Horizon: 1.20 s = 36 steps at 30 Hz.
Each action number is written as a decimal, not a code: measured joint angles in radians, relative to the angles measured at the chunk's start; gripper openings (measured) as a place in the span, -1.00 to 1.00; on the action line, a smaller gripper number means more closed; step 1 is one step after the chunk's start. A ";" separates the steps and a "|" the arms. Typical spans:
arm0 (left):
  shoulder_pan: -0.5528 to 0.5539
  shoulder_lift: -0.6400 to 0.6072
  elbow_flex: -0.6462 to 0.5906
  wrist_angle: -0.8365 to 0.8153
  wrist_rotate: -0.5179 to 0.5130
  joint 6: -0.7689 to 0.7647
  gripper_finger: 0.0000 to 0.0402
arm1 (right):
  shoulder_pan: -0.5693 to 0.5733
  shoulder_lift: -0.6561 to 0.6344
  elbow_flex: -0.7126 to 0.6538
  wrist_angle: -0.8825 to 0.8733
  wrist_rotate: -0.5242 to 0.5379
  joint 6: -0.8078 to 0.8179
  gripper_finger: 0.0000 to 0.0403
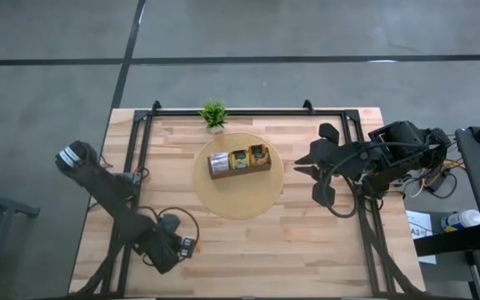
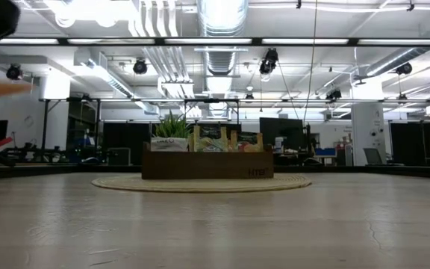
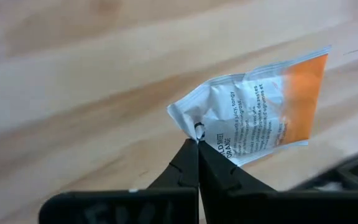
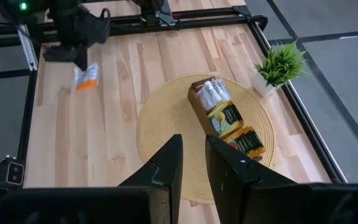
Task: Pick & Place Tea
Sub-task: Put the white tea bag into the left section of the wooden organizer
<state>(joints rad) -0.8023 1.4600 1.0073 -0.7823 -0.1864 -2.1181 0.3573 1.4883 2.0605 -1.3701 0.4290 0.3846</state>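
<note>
The left gripper has its two dark fingers pinched tight together on one corner of a white-and-orange tea sachet, and that corner is what the coming move turns on: the packet hangs out ahead of the fingertips, its long axis running away from the pinch toward the orange end, so it will probably swing or droop as it is carried. It looks like thin glossy paper, crumpled where the fingers bite, white with small dark print over most of its face and a solid orange band at the far end. From the right wrist view the same sachet sits low over the bare wood in the table's near-left part, under the left arm, well apart from the round woven mat in the middle. On that mat stands the brown compartment tray, already holding sachets in white, green-yellow and darker wrappers, so the packet has to travel toward the centre and away from the left arm's base. The right gripper waits over the right side of the table, fingers narrowly parted and holding nothing, nearer the tray than the left one. A small potted plant stands just beyond the mat.
</note>
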 joint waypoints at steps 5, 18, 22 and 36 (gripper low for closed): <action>0.054 -0.092 0.009 -0.011 -0.139 0.138 -1.00 | 0.000 0.000 0.000 0.000 0.000 -0.002 -0.66; 0.359 -0.172 0.092 -0.031 -0.134 0.777 -1.00 | 0.000 0.000 0.000 -0.002 0.000 0.013 -0.66; 0.475 -0.172 0.139 -0.034 -0.091 0.993 -1.00 | 0.000 0.000 0.000 -0.002 0.000 0.016 -0.66; 0.811 -0.167 0.269 -0.175 -0.081 1.507 -1.00 | 0.000 0.000 0.000 -0.001 0.039 0.085 -0.66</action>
<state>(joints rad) 0.0086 1.2931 1.2763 -0.9577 -0.2672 -0.6107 0.3573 1.4883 2.0605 -1.3712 0.4683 0.4694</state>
